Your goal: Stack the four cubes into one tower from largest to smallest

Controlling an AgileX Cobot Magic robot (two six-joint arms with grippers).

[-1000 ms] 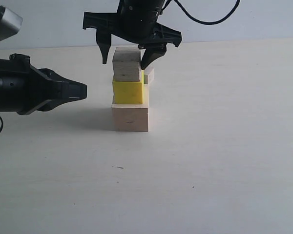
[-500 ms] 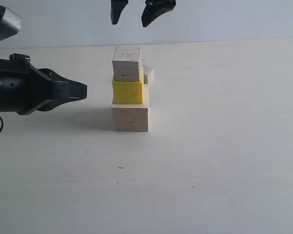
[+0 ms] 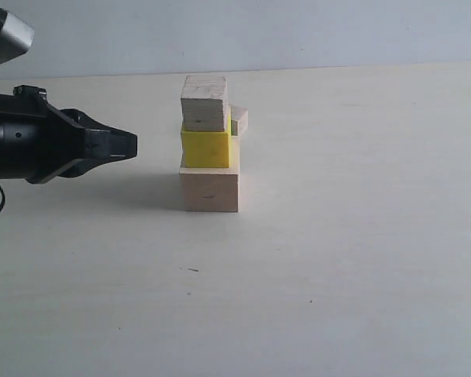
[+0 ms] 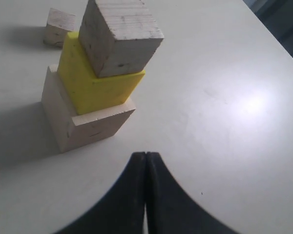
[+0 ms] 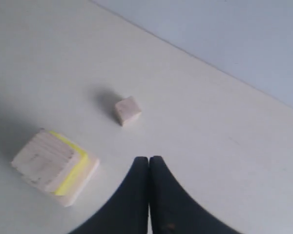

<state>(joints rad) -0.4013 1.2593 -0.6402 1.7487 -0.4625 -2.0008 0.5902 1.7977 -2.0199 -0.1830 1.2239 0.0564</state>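
Observation:
Three cubes stand stacked in mid-table: a large pale cube (image 3: 209,191) at the bottom, the yellow cube (image 3: 206,148) on it, and a medium pale cube (image 3: 204,103) on top, turned slightly. The smallest pale cube (image 3: 239,120) lies on the table just behind the stack, seen also in the left wrist view (image 4: 59,27) and the right wrist view (image 5: 127,110). My left gripper (image 3: 133,145) hovers left of the stack, shut and empty (image 4: 145,155). My right gripper (image 5: 149,159) is shut and empty, high above the stack (image 5: 51,165); the exterior view does not show it.
A pale tabletop (image 3: 361,236) stretches to a light blue wall (image 3: 337,31) at the back. Its far edge (image 5: 195,58) runs past the small cube in the right wrist view.
My right gripper let go of the medium pale cube on top of the stack, rose out of the exterior view and shut. The left arm has barely moved.

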